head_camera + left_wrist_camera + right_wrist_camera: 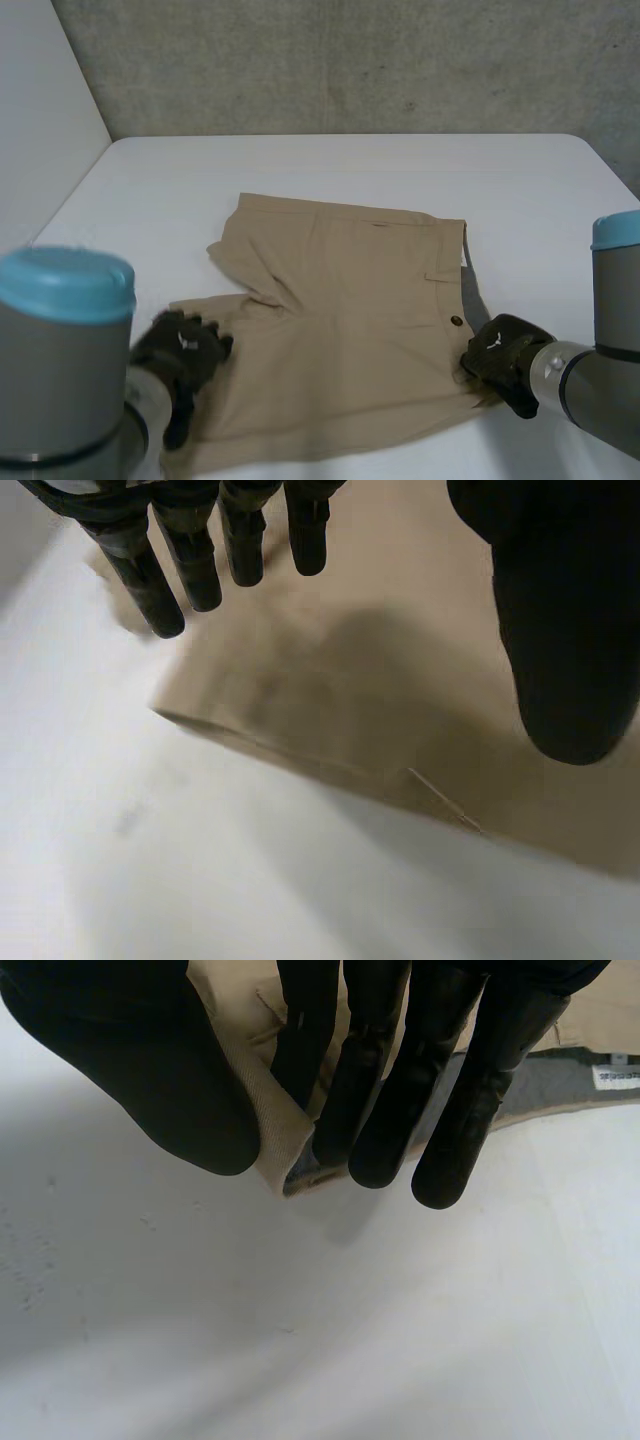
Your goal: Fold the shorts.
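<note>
shorts (340,320) flat on table (300,160), long axis left-right: waistband end toward right arm, legs toward left arm. right hand (505,360) pinches near waistband corner (285,1150) between thumb and fingers. left hand (185,350) spread, fingers straight over near leg hem (280,745), gripping nothing. Each hand is at its own end of the shorts' near edge

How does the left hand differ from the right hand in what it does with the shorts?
The left hand has straight fingers over a leg's hem and grips nothing; the right hand pinches cloth between thumb and fingers. The left hand is at the leg end of the shorts, the right hand at a waistband corner. Both are black and at the shorts' near edge on the white table.
</note>
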